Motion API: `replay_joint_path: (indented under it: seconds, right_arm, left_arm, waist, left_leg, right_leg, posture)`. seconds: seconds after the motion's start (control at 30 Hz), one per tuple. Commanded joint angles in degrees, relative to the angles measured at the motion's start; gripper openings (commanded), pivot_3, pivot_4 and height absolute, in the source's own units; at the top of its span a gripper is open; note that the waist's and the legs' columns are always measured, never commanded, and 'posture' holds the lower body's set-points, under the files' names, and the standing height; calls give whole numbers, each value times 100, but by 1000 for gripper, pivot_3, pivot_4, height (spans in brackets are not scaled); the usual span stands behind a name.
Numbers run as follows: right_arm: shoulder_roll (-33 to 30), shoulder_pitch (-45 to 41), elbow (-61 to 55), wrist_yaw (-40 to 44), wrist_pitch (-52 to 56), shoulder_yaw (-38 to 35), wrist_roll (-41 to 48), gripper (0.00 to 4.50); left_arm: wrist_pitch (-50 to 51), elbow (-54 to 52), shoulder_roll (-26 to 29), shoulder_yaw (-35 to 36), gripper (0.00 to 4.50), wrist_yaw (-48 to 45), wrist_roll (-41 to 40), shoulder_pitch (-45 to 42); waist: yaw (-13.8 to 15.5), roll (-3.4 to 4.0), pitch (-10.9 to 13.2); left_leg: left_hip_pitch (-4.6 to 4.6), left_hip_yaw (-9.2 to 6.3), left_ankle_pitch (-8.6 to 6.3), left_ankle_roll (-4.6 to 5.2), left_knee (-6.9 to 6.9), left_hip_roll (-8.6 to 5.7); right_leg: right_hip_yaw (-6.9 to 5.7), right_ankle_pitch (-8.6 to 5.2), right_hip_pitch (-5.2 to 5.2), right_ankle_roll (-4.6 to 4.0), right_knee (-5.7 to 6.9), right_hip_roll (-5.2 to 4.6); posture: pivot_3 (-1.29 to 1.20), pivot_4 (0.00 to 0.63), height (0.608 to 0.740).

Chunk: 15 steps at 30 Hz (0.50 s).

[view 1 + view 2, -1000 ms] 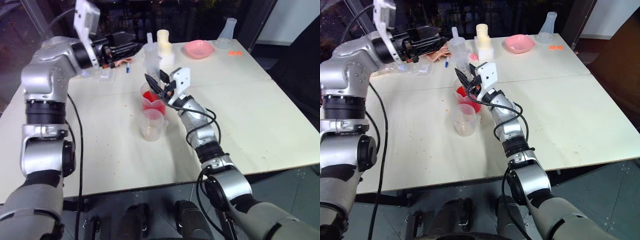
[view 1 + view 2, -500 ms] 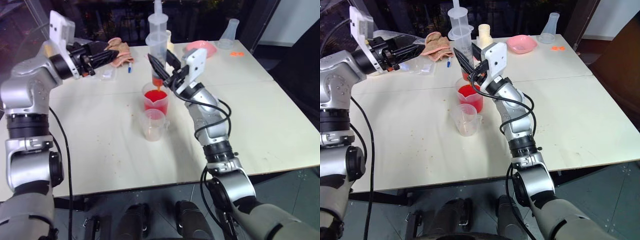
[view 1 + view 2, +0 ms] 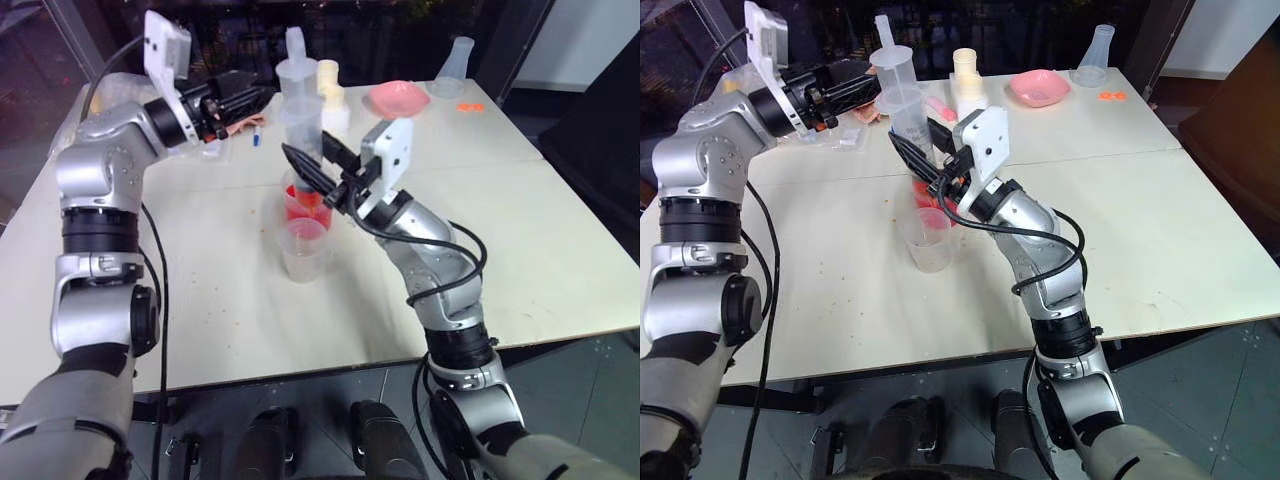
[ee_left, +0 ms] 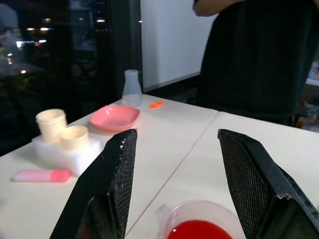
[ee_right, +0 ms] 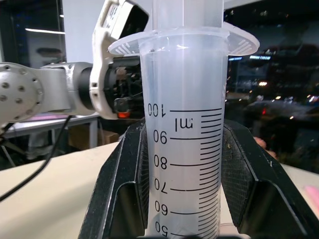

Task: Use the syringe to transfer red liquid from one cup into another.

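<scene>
Left gripper (image 3: 240, 95): fingers spread wide, holding nothing, hovering above the back of the bench (image 3: 560, 250), just left of the syringe's plunger top. Judgement: if it has to work the plunger, a miss or an off-axis push would tilt the barrel in the other grip.

Syringe (image 3: 299, 130): upright, barrel clamped high up between the right gripper (image 3: 915, 160) fingers; right wrist view shows both pads pressed on the scale marks. Barrel looks clear at the upper marks, so I can't tell how much liquid it carries. Tip sits over the big spouted beaker (image 3: 303, 205), which holds the red liquid (image 3: 302, 208).

Small cup (image 3: 303, 248): just in front of the beaker, nearly touching, looks empty.

Risks:
- the tip may drip onto the bench while crossing the rims, as the cups sit so close.
- smooth barrel can slide in a two-finger pinch once the plunger is pushed.
- the right forearm passes beside the small cup; a low swing could knock it over.
- the light, empty cup tips easily if the tip catches its rim.
</scene>
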Motion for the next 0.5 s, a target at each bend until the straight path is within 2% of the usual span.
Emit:
replay_joint_path:
  seconds: [0.03,0.27,0.5]
  right_arm:
    - [71,23,-176,-47,-106,38,36,1345]
    - [121,149,54,-60,-383,99,-73,1345]
    - [122,236,169,-5,-537,207,-141,1345]
  left_arm:
    - [22,-128,93,39,2727,-98,-73,-255]
    - [729,-654,329,-33,2727,-453,-290,-233]
    - [1679,-1147,569,129,2727,-695,-861,-117]
  waist:
    - [7,0,0]
    - [1,-1,1]
    - [-4,-1,1]
  left_leg:
    - [0,0,0,0,1,0]
    - [0,0,0,1,2,0]
    - [1,-1,-1,1,2,1]
  right_leg:
    - [0,0,1,0,0,0]
    - [0,0,3,0,-1,0]
    - [0,0,3,0,0,1]
  posture:
    - [0,150,740]
    - [0,150,740]
    - [0,150,740]
